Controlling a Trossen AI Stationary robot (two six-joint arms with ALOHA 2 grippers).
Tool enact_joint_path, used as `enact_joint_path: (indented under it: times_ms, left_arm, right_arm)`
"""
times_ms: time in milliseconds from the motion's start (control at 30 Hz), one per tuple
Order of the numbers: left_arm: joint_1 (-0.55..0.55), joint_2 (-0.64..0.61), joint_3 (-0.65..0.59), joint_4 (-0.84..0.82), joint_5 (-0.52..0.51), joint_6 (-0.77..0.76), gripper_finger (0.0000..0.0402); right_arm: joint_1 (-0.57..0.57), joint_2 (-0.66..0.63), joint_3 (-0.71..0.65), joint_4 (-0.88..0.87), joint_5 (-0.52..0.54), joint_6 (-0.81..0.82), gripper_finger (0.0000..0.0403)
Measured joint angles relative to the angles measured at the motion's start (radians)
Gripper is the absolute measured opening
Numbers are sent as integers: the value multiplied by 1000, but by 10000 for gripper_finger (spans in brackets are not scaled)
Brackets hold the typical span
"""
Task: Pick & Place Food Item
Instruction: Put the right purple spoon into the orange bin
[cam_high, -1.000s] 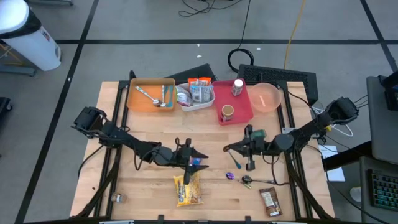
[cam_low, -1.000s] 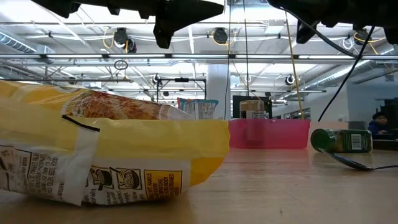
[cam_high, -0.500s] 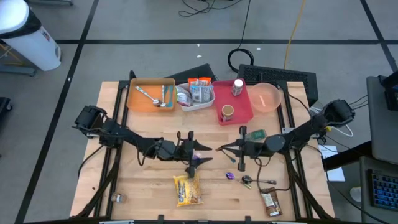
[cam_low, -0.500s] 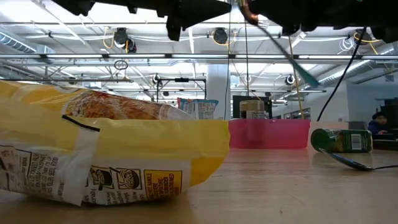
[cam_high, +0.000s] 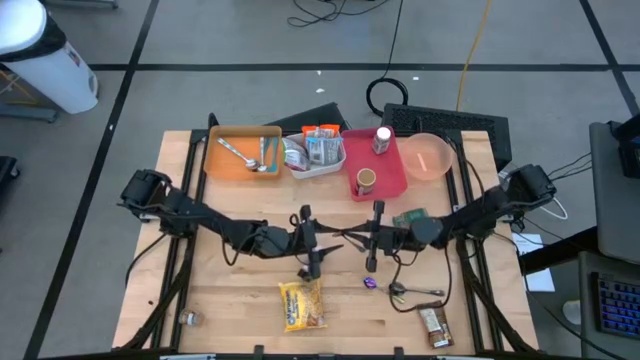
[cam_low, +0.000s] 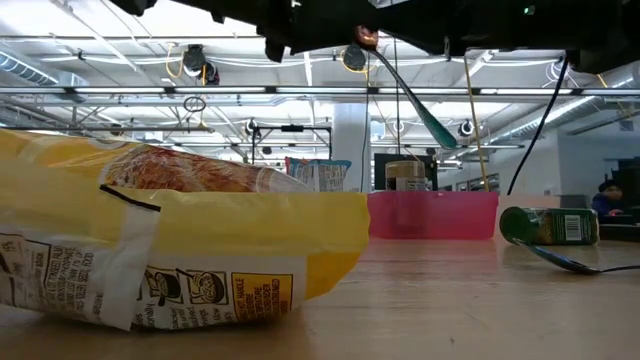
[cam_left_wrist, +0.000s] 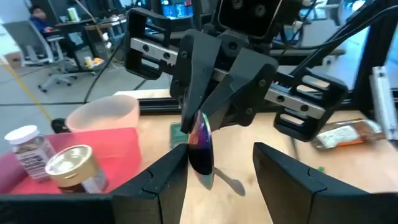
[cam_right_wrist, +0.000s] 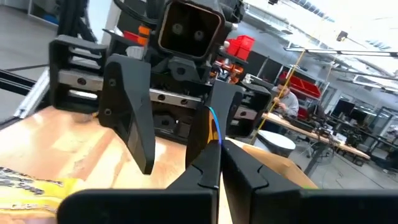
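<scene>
Above the table's centre, the right gripper (cam_high: 352, 238) and left gripper (cam_high: 322, 240) meet nose to nose. Clenched right fingers (cam_right_wrist: 214, 163) pinch a teal-handled spoon (shiny purple-blue bowl, seen edge-on) that sits between the spread left fingers (cam_left_wrist: 166, 180), whose contact I cannot tell. At six o'clock below them lies a yellow snack bag (cam_high: 302, 304).
</scene>
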Motion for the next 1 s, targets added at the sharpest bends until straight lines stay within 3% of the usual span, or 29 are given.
enact_joint_path:
  times_ms: [200,300,500,633,833,1000]
  left_arm:
    - [13,0,0,1,-70,60,171]
    - [27,0,0,2,-89,94,133]
    - [61,-1,0,2,-97,157,19]
    - [77,-17,-1,-8,-98,234,19]
    - [53,-120,-1,-85,-231,444,11]
    - [3,-236,-1,-299,-397,558,9]
  right_arm:
    - [-22,0,0,0,4,-15,0]
    - [-32,0,0,-5,3,-26,0]
    - [-58,0,-1,-7,6,-26,0]
    - [-62,-2,-1,-4,7,-23,9]
    - [-61,-51,-1,-25,8,-25,69]
    - [-61,-126,-1,-63,8,-41,141]
